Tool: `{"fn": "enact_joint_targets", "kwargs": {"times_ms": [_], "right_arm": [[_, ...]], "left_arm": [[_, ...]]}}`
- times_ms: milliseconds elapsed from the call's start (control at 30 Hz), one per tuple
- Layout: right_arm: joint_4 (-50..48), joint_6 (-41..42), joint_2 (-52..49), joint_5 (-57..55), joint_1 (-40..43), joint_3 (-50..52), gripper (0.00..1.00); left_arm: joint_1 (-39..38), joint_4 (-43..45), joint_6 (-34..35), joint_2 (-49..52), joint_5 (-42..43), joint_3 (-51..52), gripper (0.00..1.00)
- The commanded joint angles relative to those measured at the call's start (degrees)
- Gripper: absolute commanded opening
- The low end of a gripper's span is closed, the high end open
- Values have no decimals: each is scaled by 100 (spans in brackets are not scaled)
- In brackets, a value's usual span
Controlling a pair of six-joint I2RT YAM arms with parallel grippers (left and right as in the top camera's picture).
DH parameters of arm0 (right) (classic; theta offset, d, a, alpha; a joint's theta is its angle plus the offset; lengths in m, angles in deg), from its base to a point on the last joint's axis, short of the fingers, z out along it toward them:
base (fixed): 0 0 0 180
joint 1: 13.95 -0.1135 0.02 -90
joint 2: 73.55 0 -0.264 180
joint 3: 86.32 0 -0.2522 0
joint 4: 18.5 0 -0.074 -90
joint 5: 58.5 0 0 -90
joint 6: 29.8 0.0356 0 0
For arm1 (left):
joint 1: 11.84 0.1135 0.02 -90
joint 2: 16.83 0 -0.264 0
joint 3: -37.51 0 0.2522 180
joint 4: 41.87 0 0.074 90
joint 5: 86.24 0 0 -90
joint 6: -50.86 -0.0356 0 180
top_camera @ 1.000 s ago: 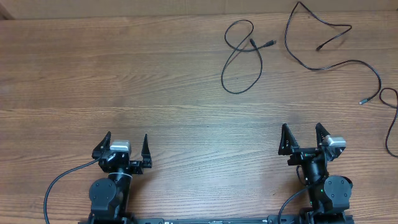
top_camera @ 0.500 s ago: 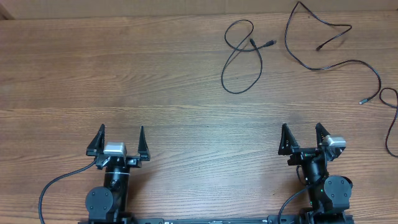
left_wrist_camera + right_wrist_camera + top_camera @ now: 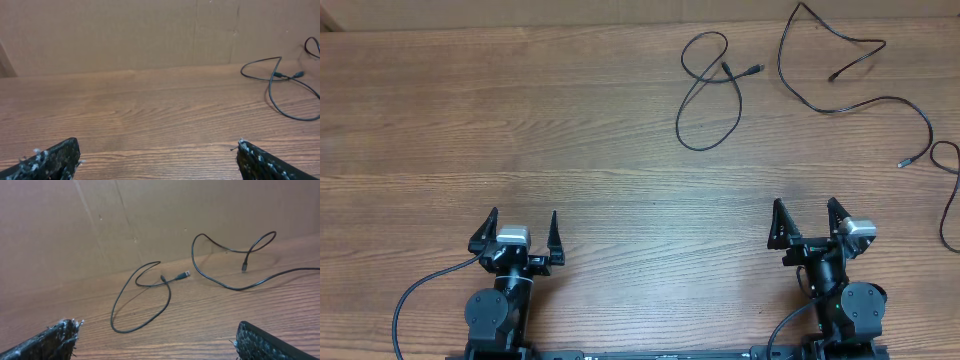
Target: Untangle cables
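Black cables (image 3: 752,69) lie loose and apart at the far right of the wooden bench (image 3: 520,100), one looped and two longer beside it, while my left gripper (image 3: 523,214) and right gripper (image 3: 806,202) hover near me, both wide open and empty.

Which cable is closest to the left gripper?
The looped cable, leftmost of them; the longer wavy cable to its right lies farther from the left gripper.
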Motion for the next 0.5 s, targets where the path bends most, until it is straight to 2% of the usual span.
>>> {"fn": "enact_joint_targets", "kwargs": {"times_ms": [0,300,467], "right_arm": [[-42,13,57,26,15,61,100],[-42,13,57,26,15,61,100],[-42,13,57,26,15,61,100]], "left_arm": [[68,2,-105,-28,50,22,100],[70,2,-105,-39,55,22,99],[341,4,-105,-72,50,22,99]]}}
